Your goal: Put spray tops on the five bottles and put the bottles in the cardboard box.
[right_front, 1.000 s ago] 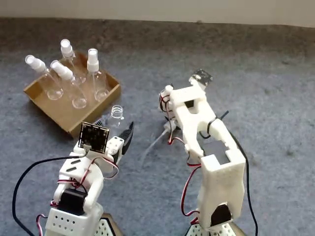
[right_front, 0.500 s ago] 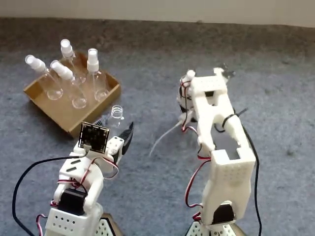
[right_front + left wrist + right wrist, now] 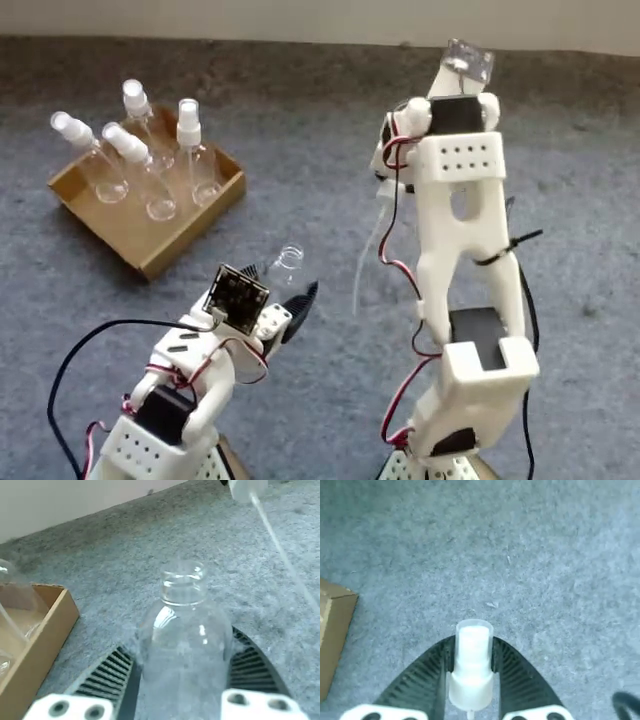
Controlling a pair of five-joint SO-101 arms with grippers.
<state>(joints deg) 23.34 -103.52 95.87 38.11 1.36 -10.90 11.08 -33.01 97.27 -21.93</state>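
Two robot arms work over a grey carpeted surface [image 3: 560,200]. The left tool [image 3: 182,680] is clamped on the body of a clear, open-necked bottle [image 3: 183,630], which tilts with its neck toward the right arm. The right tool [image 3: 472,641] grips a white spray top [image 3: 470,680] higher up. Its thin dip tube [image 3: 365,260] hangs down beside the bottle's mouth, apparently not yet inside. Four capped bottles [image 3: 150,170] sit in the cardboard box [image 3: 190,235], well off to the left.

Grey carpet [image 3: 590,180] spreads across the scene, with a pale wall [image 3: 300,15] behind it.
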